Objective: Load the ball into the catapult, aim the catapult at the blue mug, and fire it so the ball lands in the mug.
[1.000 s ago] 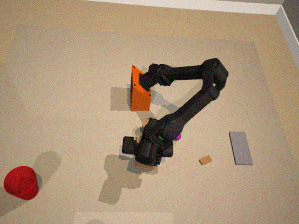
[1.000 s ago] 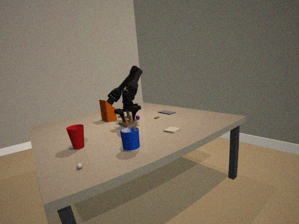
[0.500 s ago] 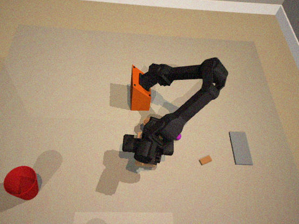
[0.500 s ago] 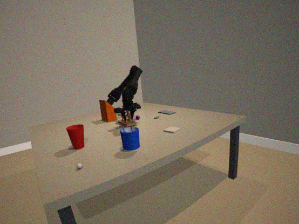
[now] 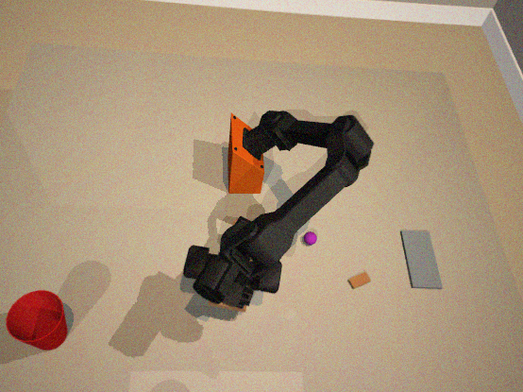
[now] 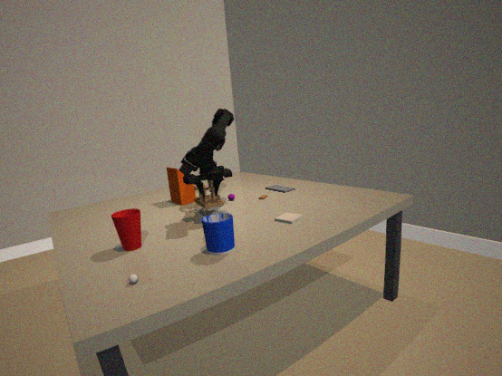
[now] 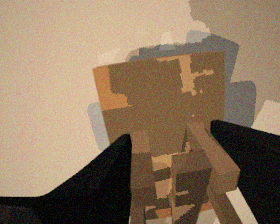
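The wooden catapult [image 5: 239, 309] [image 6: 209, 203] [image 7: 150, 85] is held just above the table, mostly hidden under the arm in the top view. My gripper [image 6: 209, 193] [image 7: 171, 134] points down over it and is shut on its upright wooden frame, with one black finger on each side in the wrist view. The catapult's cup is not clearly visible. A purple ball [image 5: 310, 238] [image 6: 231, 197] lies on the table beside the catapult. A white ball [image 6: 133, 279] lies near the table's near left corner. The blue mug [image 6: 219, 236] stands upright in front of the catapult in the exterior view.
A red cup [image 5: 40, 322] [image 6: 130, 231] stands left of the blue mug. The orange wedge [image 5: 245, 176] [image 6: 177, 187] is at the arm's root. A grey slab [image 5: 421, 260] [image 6: 280, 188], a small orange block [image 5: 360, 280] [image 6: 263, 197] and a pale tile [image 6: 288, 217] lie flat on the right.
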`<action>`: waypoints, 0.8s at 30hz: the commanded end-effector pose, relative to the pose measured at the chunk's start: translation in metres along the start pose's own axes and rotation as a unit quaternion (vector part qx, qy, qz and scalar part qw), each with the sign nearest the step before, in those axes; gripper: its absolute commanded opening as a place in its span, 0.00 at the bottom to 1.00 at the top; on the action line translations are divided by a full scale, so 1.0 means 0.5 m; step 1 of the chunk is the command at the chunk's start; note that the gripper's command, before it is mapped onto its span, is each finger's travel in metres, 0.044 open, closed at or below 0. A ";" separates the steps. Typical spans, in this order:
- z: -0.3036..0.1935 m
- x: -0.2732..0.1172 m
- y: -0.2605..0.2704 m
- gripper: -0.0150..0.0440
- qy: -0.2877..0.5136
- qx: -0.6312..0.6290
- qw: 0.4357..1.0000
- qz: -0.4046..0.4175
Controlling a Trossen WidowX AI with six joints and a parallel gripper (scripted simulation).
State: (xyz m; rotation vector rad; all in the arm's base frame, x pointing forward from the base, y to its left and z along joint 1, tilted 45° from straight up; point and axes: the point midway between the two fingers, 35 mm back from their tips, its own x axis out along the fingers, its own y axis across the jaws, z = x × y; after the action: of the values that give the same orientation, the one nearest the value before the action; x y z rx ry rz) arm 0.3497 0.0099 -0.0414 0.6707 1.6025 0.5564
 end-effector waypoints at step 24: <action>0.093 0.026 -0.136 0.25 -0.009 0.058 0.998 -0.002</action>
State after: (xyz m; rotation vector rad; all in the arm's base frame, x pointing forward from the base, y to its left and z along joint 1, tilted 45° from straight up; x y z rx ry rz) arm 0.3871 -0.0308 -0.1029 0.7467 1.6344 0.4627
